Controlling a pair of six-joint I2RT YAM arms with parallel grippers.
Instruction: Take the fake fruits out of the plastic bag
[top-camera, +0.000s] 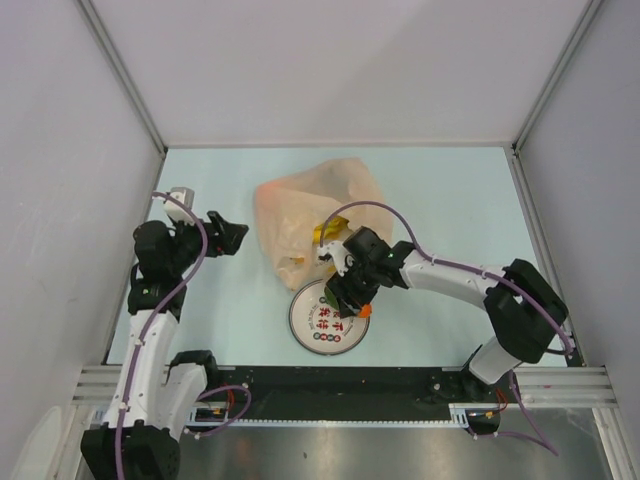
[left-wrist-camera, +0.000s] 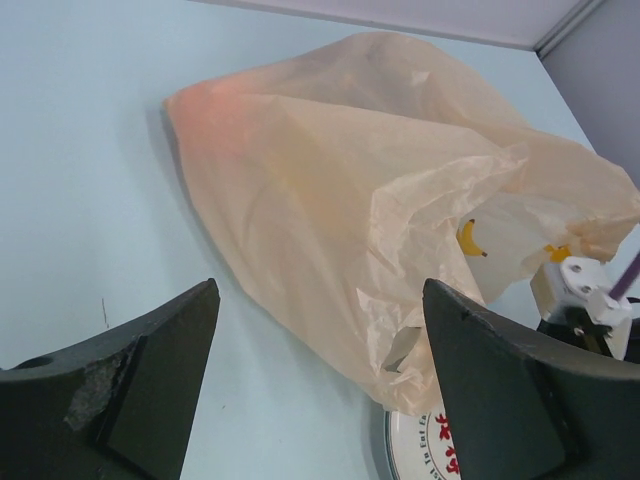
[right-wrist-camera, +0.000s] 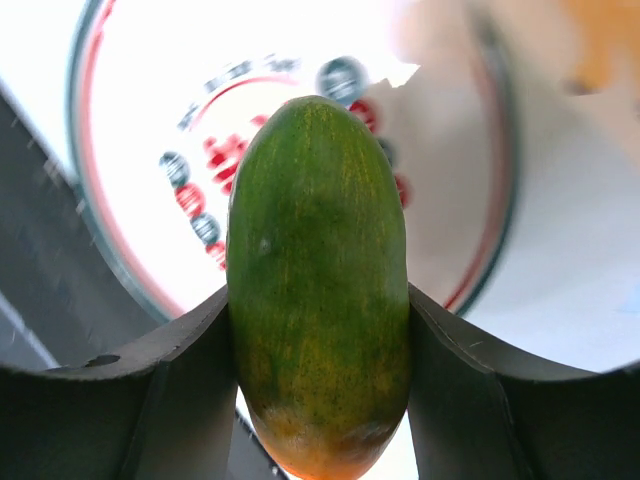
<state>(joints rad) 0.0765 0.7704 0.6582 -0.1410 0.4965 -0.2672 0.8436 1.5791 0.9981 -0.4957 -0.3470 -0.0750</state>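
The pale-orange plastic bag (top-camera: 315, 218) lies on the table, its mouth toward the plate; it also shows in the left wrist view (left-wrist-camera: 370, 190). A yellow banana bunch (top-camera: 324, 232) shows at the bag's mouth, also in the left wrist view (left-wrist-camera: 468, 238). My right gripper (top-camera: 348, 302) is shut on the green-red mango (right-wrist-camera: 318, 280) and holds it above the round white plate (top-camera: 305, 322). The mango's orange end shows in the top view (top-camera: 364, 311). My left gripper (top-camera: 236, 234) is open and empty, left of the bag. The other fruits are hidden.
The white plate (right-wrist-camera: 120, 110) has red and dark printed marks and a dark rim; it lies just in front of the bag (left-wrist-camera: 420, 450). Grey walls enclose the table on three sides. A black rail runs along the near edge (top-camera: 340, 380).
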